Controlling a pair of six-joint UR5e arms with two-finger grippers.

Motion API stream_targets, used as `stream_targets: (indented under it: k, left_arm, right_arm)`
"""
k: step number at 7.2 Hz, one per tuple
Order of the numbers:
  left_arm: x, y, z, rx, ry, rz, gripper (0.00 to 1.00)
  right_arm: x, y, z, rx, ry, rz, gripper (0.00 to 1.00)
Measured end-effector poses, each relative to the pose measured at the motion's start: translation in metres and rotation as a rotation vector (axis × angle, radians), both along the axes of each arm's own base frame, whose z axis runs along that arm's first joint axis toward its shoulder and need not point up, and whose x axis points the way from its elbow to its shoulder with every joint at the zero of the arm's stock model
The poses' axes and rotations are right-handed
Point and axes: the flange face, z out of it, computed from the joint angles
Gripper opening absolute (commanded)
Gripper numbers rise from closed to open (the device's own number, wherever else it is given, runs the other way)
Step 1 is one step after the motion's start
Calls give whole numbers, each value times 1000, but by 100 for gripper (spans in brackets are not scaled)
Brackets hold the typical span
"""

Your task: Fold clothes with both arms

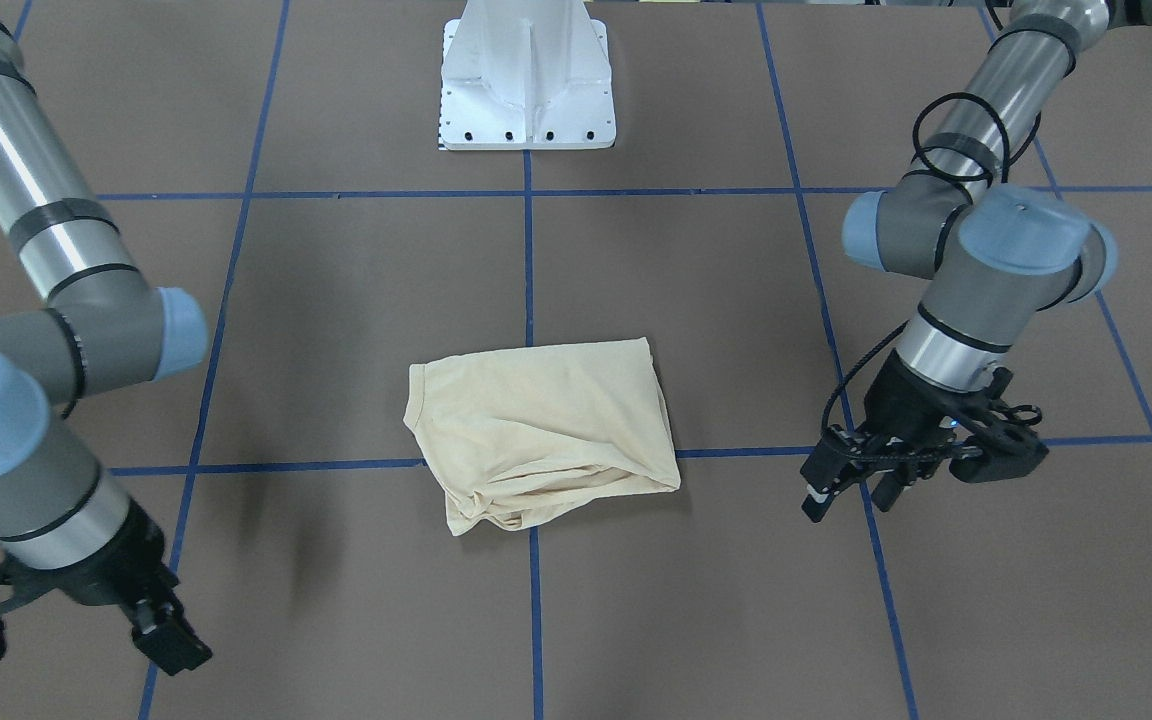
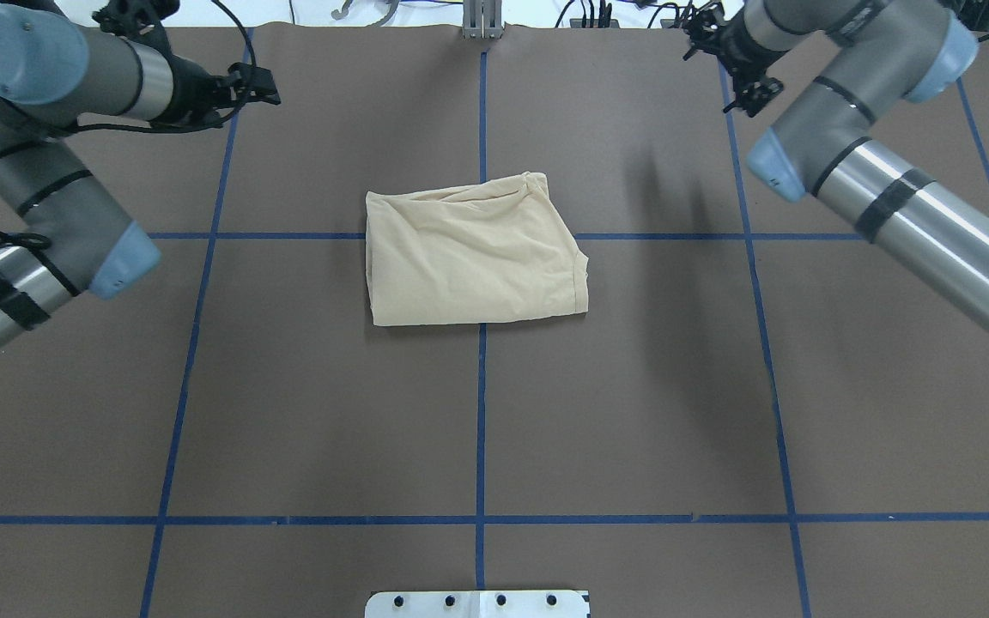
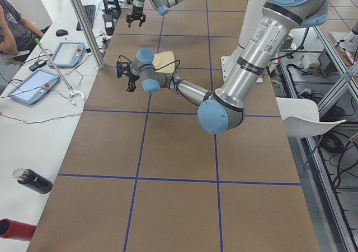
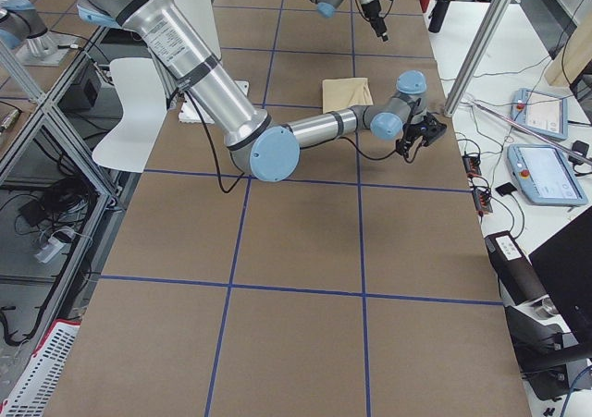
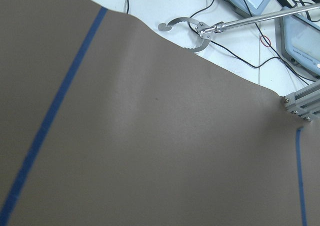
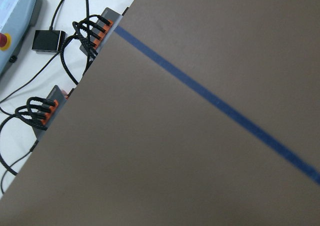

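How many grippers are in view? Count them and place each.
2. The left gripper hangs clear of the shirt on the robot's left; the right gripper hangs clear on the opposite side. None seems hidden.

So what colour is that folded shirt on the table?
The shirt is pale cream-yellow, no print showing; the overhead exterior view shows it best.

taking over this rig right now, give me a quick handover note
Pincers: left pincer open and empty, raised beside the T-shirt; right pincer open and empty, raised on its other side.
T-shirt lies folded in a compact bundle at the middle of the table, neither arm touching it.
Done: folding looks complete, no print showing.
Left: perhaps smooth the rumpled operator-side edge.
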Motion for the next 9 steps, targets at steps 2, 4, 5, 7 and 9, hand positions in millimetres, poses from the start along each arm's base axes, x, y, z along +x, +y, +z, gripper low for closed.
stream_targets:
  k: [2, 4, 5, 7, 9]
  left_arm:
    - [-91, 9, 58, 195, -180, 143, 100]
    - [-191, 28, 124, 338, -313, 295, 100]
    - [-241, 37, 148, 350, -341, 352, 100]
    - [-329, 47, 159, 294, -344, 385, 100]
    - [-373, 62, 158, 278, -365, 385, 100]
  right_arm:
    - [141, 3, 85, 212, 72, -314, 100]
    - [255, 32, 135, 421, 166, -560, 100]
    - [290, 55, 146, 480, 196, -676, 100]
    - [337, 96, 151, 503, 207, -783, 100]
    - [355, 119, 154, 482, 205, -786, 100]
